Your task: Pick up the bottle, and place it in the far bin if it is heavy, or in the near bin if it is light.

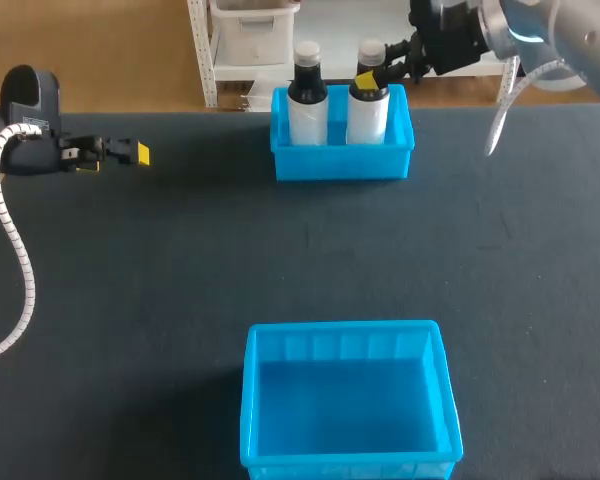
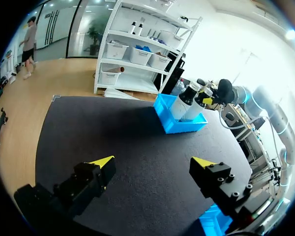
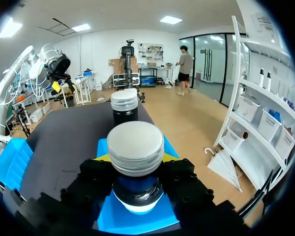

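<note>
One bottle (image 1: 367, 115) is being released by the right gripper (image 1: 372, 76) in the far bin (image 1: 340, 163), left gripper (image 1: 140, 153) gaping, where sideways drag risks toppling the neighbouring bottle (image 1: 307, 110)

The head camera sits high behind the robot and looks down over the whole dark cloth-topped bench (image 1: 180, 260), from the large blue plastic bin (image 1: 248, 400) just beneath it to the small blue plastic bin (image 1: 340, 162) at the far edge. The left wrist camera rides low at the bench's left, looking past the left hand (image 2: 152, 162) across to that small bin. The right wrist camera faces back the opposite way, very close above the right hand (image 3: 135, 158), which is opening round a dark grey-capped bottle (image 3: 135, 145). All three views share the small bin.
</note>
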